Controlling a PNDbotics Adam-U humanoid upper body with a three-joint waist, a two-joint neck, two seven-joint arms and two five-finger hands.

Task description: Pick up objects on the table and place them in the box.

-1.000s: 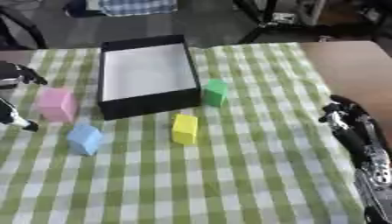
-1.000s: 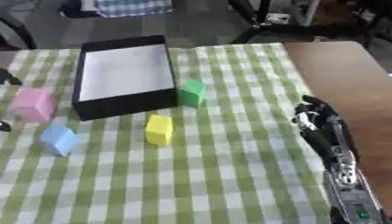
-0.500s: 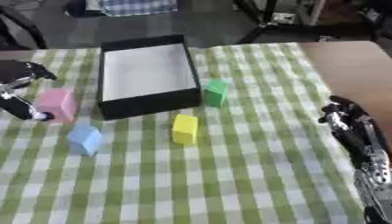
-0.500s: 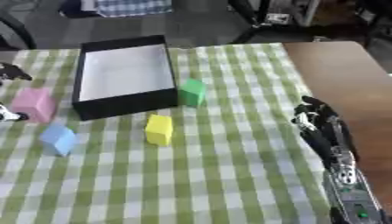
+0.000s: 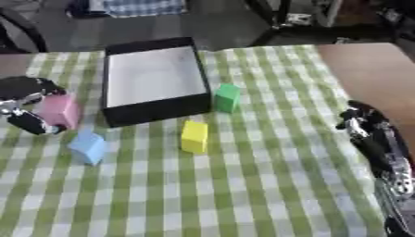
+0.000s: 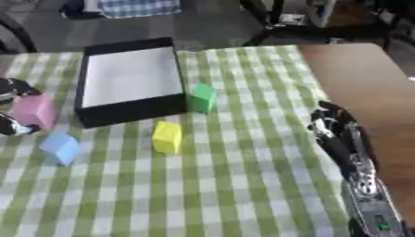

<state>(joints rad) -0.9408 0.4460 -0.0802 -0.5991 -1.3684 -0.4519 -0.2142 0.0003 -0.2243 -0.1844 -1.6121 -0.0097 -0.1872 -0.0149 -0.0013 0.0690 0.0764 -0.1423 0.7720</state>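
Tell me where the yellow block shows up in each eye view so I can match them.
Left eye view: yellow block just left of centre.
Right eye view: further left, just below mid-height.
Shared landmark: it lies below the near wall of the black box, diagonally down-left of the green block.

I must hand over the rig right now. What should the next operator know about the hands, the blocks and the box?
Left hand: fingers and thumb around the pink block, block not lifted.
Right hand: idle at the table's right side, holding nothing.
Box: empty, so nothing is done.
Green block beside the box's right near corner; yellow block in front of the box; blue block near the pink one.
Left to do: all four blocks into the box.
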